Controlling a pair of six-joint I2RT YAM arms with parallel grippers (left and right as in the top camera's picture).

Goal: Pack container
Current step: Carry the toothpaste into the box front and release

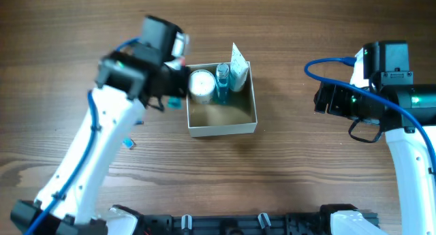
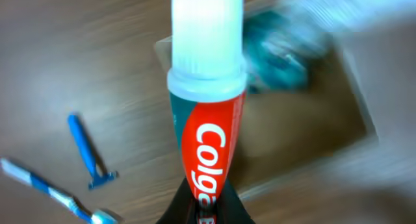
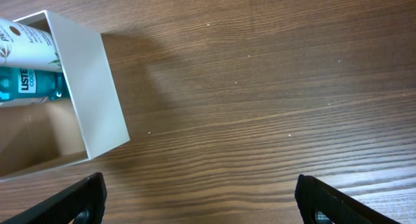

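Observation:
The container [image 1: 223, 130] is a square white-walled box with a tan inside, at mid table. A round white jar [image 1: 201, 85], a blue Listerine bottle [image 1: 222, 82] and a white tube [image 1: 238, 73] lie along its far side. My left gripper [image 1: 174, 85] is at the box's left wall, shut on a red Colgate toothpaste tube [image 2: 209, 139] with its white cap pointing away, over the blurred box [image 2: 354, 113]. My right gripper [image 3: 201, 198] is open and empty over bare wood, right of the box wall [image 3: 91, 87]. The bottle [image 3: 26, 87] and the white tube [image 3: 26, 42] show there too.
A blue razor [image 2: 88, 152] and a blue-and-white toothbrush [image 2: 45, 191] lie on the wood left of the box; in the overhead view the left arm mostly hides them, with a blue bit [image 1: 128, 144] showing. The right arm [image 1: 381, 99] is at the table's right side.

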